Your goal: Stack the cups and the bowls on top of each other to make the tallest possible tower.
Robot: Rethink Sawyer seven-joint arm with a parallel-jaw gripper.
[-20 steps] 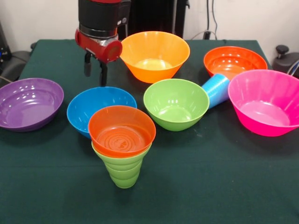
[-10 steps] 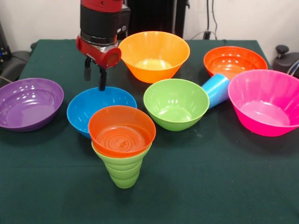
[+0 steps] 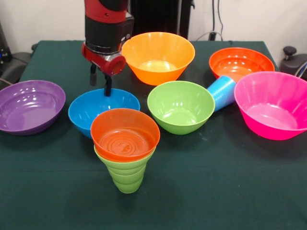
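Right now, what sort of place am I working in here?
Probably a lab or test bench, not a kitchen: a table under dark green cloth, toy-bright plastic bowls such as the pink bowl laid out for stacking, cables along the bare back wall, and the gripper.

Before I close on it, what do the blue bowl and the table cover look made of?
The blue bowl looks like thin moulded plastic with a glossy finish: light glints off its rim and inner wall. The table cover looks like dark green cloth, matt, with no shine; which fabric I cannot tell.
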